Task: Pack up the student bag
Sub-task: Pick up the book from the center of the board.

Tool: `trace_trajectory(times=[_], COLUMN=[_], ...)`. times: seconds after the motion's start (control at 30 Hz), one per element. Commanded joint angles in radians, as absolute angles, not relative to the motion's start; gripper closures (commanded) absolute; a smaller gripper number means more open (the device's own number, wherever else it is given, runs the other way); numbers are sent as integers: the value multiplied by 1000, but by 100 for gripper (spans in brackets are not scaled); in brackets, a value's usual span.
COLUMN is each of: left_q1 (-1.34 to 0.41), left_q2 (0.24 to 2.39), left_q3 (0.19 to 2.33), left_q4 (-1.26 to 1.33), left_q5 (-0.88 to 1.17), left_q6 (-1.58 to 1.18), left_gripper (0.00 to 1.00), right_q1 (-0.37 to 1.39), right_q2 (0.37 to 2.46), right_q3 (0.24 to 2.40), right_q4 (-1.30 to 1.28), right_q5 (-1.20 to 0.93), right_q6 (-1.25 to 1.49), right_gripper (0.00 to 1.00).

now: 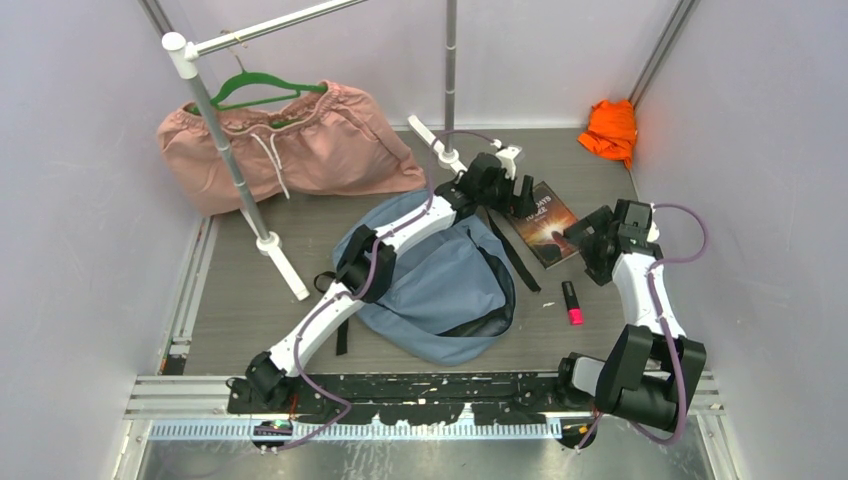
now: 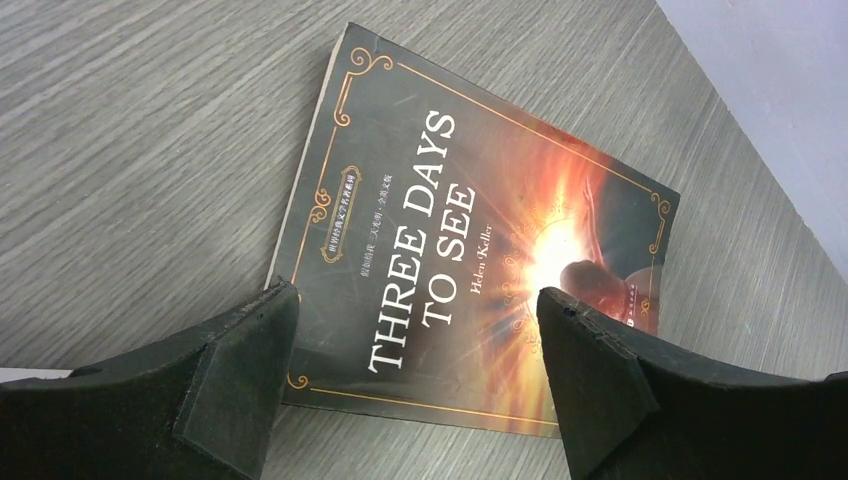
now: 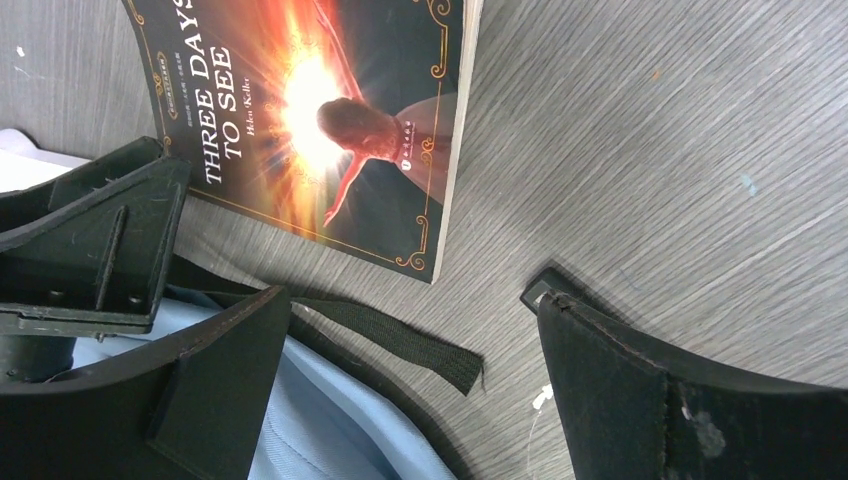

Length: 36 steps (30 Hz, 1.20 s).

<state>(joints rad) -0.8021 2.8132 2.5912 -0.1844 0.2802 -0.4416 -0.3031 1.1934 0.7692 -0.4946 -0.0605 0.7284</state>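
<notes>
Currently on record:

- Student bag (image 1: 440, 290): dusty blue, lying flat at the centre of the top view on the grey table (image 1: 250, 290). The left arm crosses above it. A black strap (image 1: 512, 252) trails off its upper right edge.
- Book (image 1: 545, 222): titled "Three Days to See", face up, just up and right of the bag, outside it.
- Left gripper (image 2: 415, 295): poised over the book cover, fingers spread wide, holding nothing.
- Right gripper (image 3: 412, 300): right of the book, fingers spread wide, empty, above the strap end.
- Pink marker (image 1: 573, 303): below the book, apart from it.
- Pink garment (image 1: 300, 150): upper left, on a green hanger (image 1: 262, 88).
- Orange cloth (image 1: 611, 130): upper right corner.
</notes>
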Motion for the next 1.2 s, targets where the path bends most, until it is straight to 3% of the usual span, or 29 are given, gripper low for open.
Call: trace_trajectory(times=[0.0,0.37,0.6,0.8,1.17], left_q1=[-819,-888,-912,-915,-880], left_q2=[2817,2797,2696,2688,2801], left_q3=[2598,2544,2481,2496,2615], left_q4=[-169,-218,-234,-260,-263], left_q5=[295,319,163,-109,-180], left_q6=[-439,-403,-269,-150,-111], left_gripper=[11,11,11,11,10], right_q1=[-308,-329,-350,-359,-360], right_q2=[1204,1195,1153,1138,1071], right_q3=[773,787,752,745,717], right_q4=[-431,-417,-414,-431,-491], right_q5=[-84,-92,-106,-126,-137], right_q6=[772,819,827,807,787], right_gripper=[0,0,0,0,0])
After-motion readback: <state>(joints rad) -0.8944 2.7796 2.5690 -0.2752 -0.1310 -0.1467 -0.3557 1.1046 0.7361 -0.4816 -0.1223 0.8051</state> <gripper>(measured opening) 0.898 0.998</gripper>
